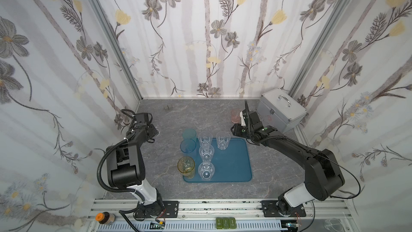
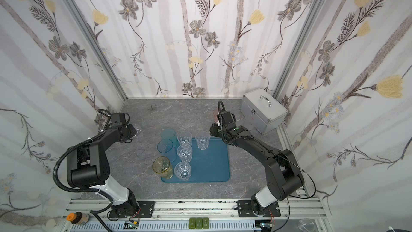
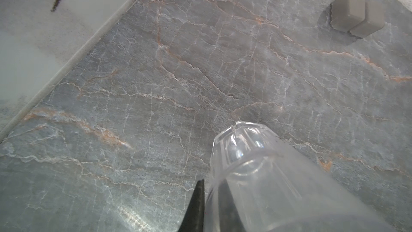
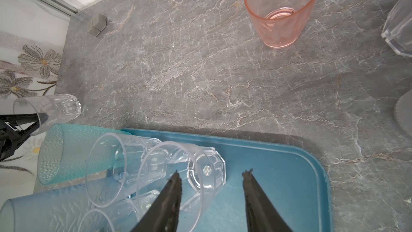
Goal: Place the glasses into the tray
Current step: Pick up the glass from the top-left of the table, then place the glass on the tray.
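Seven glasses (image 1: 206, 151) (four clear) at one tray (image 1: 234, 164)

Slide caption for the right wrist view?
Open right gripper over the teal tray holding clear glasses; pink glass stands upright on the table.

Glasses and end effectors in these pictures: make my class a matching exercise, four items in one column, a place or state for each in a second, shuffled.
Column one
1. pink glass
2. amber glass
3. left end effector
4. right end effector

Column two
A. open, holding nothing
B. upright on the table, off the tray
C. shut on a clear glass
D. at the tray's near left corner

Pairs: 1-B, 2-D, 3-C, 4-A
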`<act>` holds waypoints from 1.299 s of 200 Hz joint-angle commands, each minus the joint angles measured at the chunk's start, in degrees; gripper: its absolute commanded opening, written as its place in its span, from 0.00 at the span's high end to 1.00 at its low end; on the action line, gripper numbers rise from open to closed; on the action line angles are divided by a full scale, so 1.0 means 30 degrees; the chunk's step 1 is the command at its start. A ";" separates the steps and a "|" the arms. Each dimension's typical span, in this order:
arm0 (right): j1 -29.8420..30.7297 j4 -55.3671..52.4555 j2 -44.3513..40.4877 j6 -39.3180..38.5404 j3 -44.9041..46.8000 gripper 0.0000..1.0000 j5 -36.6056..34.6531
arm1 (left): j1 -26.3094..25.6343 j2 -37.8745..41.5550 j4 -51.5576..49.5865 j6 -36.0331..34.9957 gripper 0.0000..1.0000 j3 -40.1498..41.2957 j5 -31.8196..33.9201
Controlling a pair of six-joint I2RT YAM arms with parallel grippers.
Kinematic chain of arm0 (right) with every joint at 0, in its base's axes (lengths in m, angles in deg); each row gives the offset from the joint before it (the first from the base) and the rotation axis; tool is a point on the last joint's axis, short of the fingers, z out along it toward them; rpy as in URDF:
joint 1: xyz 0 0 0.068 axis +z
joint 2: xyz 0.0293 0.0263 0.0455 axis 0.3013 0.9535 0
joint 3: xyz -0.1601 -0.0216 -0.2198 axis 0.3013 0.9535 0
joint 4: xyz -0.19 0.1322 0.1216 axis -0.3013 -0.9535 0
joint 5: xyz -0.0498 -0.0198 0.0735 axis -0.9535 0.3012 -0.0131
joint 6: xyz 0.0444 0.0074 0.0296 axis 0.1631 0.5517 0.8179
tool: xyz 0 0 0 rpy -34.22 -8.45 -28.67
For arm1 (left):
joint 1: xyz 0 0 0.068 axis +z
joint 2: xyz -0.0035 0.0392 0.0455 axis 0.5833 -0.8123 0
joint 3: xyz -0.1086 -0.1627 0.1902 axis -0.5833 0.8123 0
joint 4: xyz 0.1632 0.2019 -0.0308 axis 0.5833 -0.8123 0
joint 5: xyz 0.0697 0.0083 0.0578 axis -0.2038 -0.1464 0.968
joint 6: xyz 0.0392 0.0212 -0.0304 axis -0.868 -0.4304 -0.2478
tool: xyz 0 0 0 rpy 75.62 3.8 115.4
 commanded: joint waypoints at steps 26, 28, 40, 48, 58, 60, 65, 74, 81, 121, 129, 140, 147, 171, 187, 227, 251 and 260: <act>0.0001 -0.0227 -0.0223 0.0057 -0.0484 0.53 -0.0617 | -0.0739 0.2665 -0.0087 0.0341 1.00 -0.0910 -0.0533; -0.0013 -0.0252 -0.0263 0.0074 -0.0484 0.53 -0.0664 | -0.0849 0.2776 -0.0160 0.0344 1.00 -0.1020 -0.0523; -0.0016 -0.0505 -0.0350 0.0050 -0.0556 0.53 -0.0921 | -0.1696 0.3287 -0.0794 0.0331 1.00 -0.1853 -0.0385; -0.0022 -0.0785 -0.0347 0.0019 -0.0678 0.53 -0.1025 | -0.2305 0.3567 -0.1307 0.0316 1.00 -0.2584 -0.0228; -0.0049 -0.1287 -0.0428 -0.0134 -0.0935 0.53 -0.1087 | -0.3096 0.3958 -0.1740 0.0309 1.00 -0.3379 0.0044; -0.0047 -0.1367 -0.0439 -0.0164 -0.0985 0.53 -0.1081 | -0.3255 0.4044 -0.1804 0.0314 1.00 -0.3527 0.0097; -0.0048 -0.1617 -0.0537 -0.0231 -0.1106 0.53 -0.1080 | -0.3656 0.4233 -0.1943 0.0316 1.00 -0.3907 0.0242; -0.0069 -0.1957 -0.0744 -0.0324 -0.1280 0.53 -0.1102 | -0.4379 0.4481 -0.2134 0.0367 1.00 -0.4486 0.0480; -0.0052 -0.2216 -0.0954 -0.0389 -0.1397 0.53 -0.1109 | -0.4984 0.4523 -0.2276 0.0429 1.00 -0.4946 0.0574; -0.0033 -0.4200 -0.1717 -0.1136 -0.2536 0.53 -0.2258 | -0.8958 0.3643 -0.2511 0.1017 1.00 -0.7172 0.0769; -0.0018 -0.4450 -0.1778 -0.1156 -0.2675 0.53 -0.2490 | -0.9653 0.3282 -0.2511 0.1034 1.00 -0.7626 0.0840; -0.0033 -0.4592 -0.1807 -0.1089 -0.2769 0.53 -0.2642 | -1.0748 0.2722 -0.2508 0.1050 1.00 -0.8402 0.0966; -0.0005 -0.4639 -0.1809 -0.0994 -0.2770 0.53 -0.2661 | -1.1390 0.2278 -0.2508 0.1020 1.00 -0.8928 0.1047; 0.0279 -0.4488 -0.3095 -0.0460 -0.2441 0.53 -0.2990 | -1.3409 0.0484 -0.2508 0.0896 1.00 -1.0853 0.1018; 0.0469 -0.4323 -0.3596 -0.0133 -0.2146 0.53 -0.3323 | -1.4655 -0.0759 -0.2519 0.0873 1.00 -1.2096 0.0882; 0.0685 -0.4866 -0.4759 0.0000 -0.2139 0.53 -0.4650 | -1.6664 -0.3541 -0.2537 0.0902 1.00 -1.4294 0.0770; 0.0714 -0.5342 -0.5643 -0.0223 -0.2235 0.54 -0.5609 | -1.6931 -0.4521 -0.2512 0.1097 1.00 -1.4760 0.0539; 0.0794 -0.5593 -0.5938 -0.0323 -0.2321 0.54 -0.6038 | -1.6946 -0.4787 -0.2536 0.1179 1.00 -1.4803 0.0412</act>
